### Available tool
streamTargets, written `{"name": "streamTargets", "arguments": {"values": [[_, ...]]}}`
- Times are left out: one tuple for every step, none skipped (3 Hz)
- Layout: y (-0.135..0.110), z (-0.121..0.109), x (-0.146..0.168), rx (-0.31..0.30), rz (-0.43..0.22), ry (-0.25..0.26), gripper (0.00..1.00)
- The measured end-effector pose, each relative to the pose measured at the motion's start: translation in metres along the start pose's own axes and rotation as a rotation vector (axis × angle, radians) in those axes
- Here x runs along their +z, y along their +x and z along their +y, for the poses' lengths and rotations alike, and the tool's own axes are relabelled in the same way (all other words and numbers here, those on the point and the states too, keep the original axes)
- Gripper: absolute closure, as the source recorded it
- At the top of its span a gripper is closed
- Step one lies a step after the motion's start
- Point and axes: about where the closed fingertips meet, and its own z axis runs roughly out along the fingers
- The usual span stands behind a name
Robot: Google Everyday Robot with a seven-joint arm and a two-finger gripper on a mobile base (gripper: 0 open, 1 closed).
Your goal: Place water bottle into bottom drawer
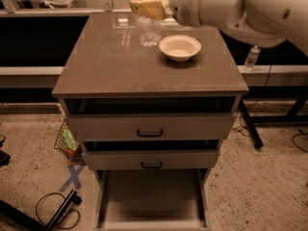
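The tan two-finger gripper (pixel 147 6) sits at the far edge of the grey-brown cabinet top (pixel 120 69), on the end of a white arm that reaches in from the right. Its jaws are closed round the upper part of the clear ribbed plastic water bottle (pixel 147 32). The bottle hangs straight down from the claw with its long axis vertical and its base towards the cabinet top. Its cap end rises above the claw, cut off by the picture's top edge, and I cannot tell whether the base touches the surface.

Just right of the claw and a little nearer the camera stands a round white bowl (pixel 179 47), apart from the bottle, its inside plain white. Far below the claw, at the cabinet's foot, the wide grey-brown bottom drawer (pixel 151 201) is pulled out, its flat floor showing from rail to rail. Between claw and that tray, the two drawers with black handles (pixel 150 129) are slightly open, and their contents are lost in shadow. Well right of the claw and lower, a small clear bottle (pixel 251 57) stands upright on a ledge.
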Motion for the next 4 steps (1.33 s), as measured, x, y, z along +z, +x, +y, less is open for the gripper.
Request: {"name": "streamTargets", "arguments": {"values": [[0.034,0.045,-0.023,0.061,0.016,0.019,1.0],[0.092,0.069,-0.049,0.126,0.044,0.03,1.0],[0.171,0.099,-0.093,0.124,0.051,0.001,1.0],[0.177,0.105,-0.086,0.121,0.052,-0.015,1.0]]}}
